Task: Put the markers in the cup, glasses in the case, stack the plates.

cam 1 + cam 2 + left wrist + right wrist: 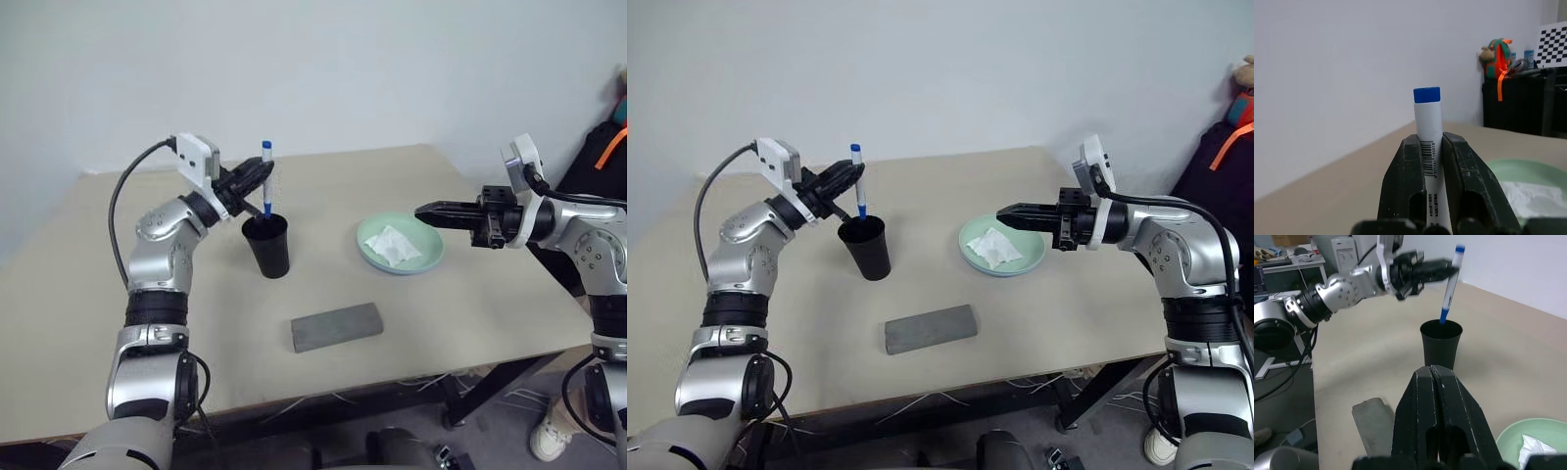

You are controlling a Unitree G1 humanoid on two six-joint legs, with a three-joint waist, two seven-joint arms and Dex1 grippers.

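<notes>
From the head, left of centre in the frame, we see our left gripper [257, 183] clamped on the blue-capped marker [266, 176], which stands nearly upright with its lower blue tip at the mouth of the cup [266, 245]. If we let go while the marker leans, it could catch the rim and tip the light cup over, or fall onto the table [98, 294].

At the right of that frame our right gripper [443, 211] is clenched and empty, hovering over the mint green plate [426, 257], where a crumpled tissue [394, 246] lies; a downward drift could press the plate's edge. The grey case [336, 326] lies low in the middle.

The left wrist view shows the marker pinched between the fingers [1403, 176] by its barcode band; we think a slim barrel could slip.

The right wrist view, upper middle, shows the tip just at the cup's opening.
</notes>
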